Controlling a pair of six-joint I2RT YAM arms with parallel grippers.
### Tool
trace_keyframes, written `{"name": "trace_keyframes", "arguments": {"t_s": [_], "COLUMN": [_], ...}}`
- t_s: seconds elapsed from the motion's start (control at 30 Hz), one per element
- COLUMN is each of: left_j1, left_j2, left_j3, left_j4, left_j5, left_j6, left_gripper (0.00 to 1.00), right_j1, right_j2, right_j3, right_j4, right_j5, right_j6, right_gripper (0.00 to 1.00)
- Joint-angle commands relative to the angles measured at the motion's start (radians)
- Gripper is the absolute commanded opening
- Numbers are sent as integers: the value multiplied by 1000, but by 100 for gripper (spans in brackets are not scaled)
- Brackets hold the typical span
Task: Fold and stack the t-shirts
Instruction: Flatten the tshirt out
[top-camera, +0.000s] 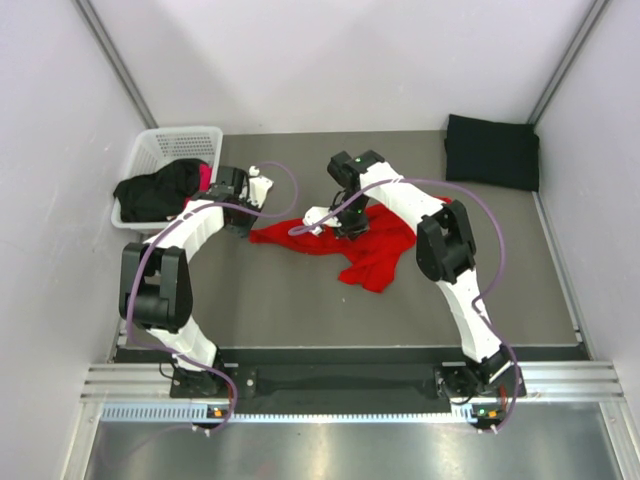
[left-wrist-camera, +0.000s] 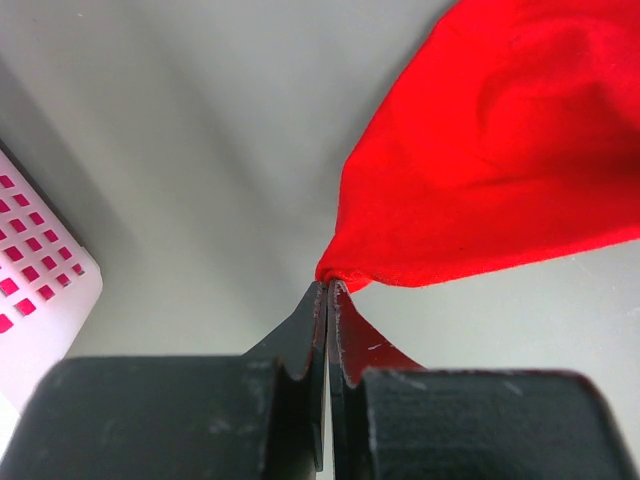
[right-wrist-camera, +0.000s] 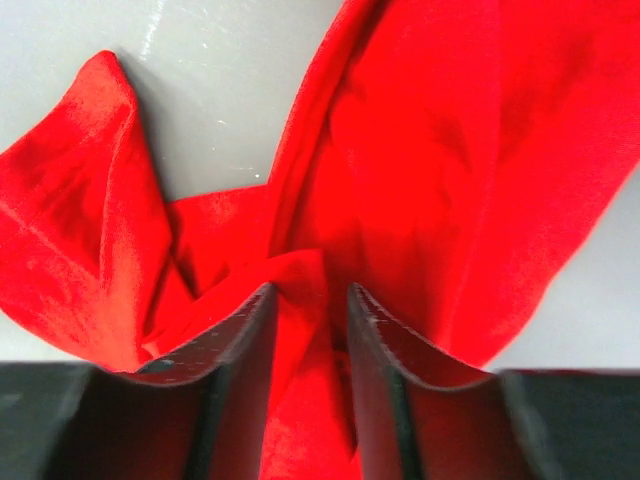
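No legible text or markings

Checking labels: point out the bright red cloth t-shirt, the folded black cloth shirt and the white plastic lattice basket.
bright red cloth t-shirt (top-camera: 378, 262): top external view, crumpled lower part.
folded black cloth shirt (top-camera: 492, 150): top external view, middle of its top.
white plastic lattice basket (top-camera: 172, 146): top external view, far lattice wall.

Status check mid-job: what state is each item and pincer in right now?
red t-shirt: crumpled, unfolded.
left pincer: shut on the red t-shirt's edge.
right pincer: jaws apart, straddling a red fold.
black t-shirt: folded, far right corner.
basket: upright, black and pink shirts heaped inside, spilling over rim.
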Motion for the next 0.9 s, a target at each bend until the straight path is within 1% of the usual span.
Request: {"name": "trace_keyframes", "arguments": {"t_s": [0.0, 0.07, 0.17, 0.27, 0.37, 0.47, 0.5, 0.57, 0.6, 0.67, 0.73, 0.83, 0.87], "left_j1": [6, 7, 7, 6, 7, 6, 7, 6, 7, 6, 6, 6, 4], "left_j2": [-9, -6, -7, -10, -3, 8, 13, 24, 25, 34, 45, 60, 65], "left_j3": [12, 11, 12, 18, 29, 49, 54, 73, 80, 101, 119, 170, 208], "left_j4": [31, 28, 25, 23, 19, 22, 19, 17, 16, 13, 8, -15, -38], "left_j5": [9, 9, 9, 6, 9, 12, 15, 21, 22, 32, 36, 62, 70], "left_j6": [-19, -17, -17, -16, -11, -12, -11, -11, -11, -9, -9, -8, 1], "left_gripper": [0, 0, 0, 0, 0, 0, 0, 0, 0, 0, 0, 0, 0], "right_j1": [20, 20, 22, 22, 20, 19, 19, 19, 16, 13, 11, 0, -9], "right_j2": [11, 13, 17, 0, -30, -50, -53, -64, -69, -93, -121, -168, -185], "right_j3": [34, 34, 37, 43, 38, 37, 37, 35, 37, 28, 12, 0, 0], "right_j4": [-143, -145, -143, -140, -128, -122, -122, -123, -120, -115, -91, -42, -20], "right_j5": [-18, -19, -22, -24, -25, -25, -25, -18, -16, -18, -21, -15, -10], "right_j6": [-16, -16, -9, 3, 16, 30, 34, 48, 62, 69, 89, 143, 167], "right_gripper": [33, 31, 22, 20, 22, 15, 11, 10, 11, 8, 0, 0, 0]}}
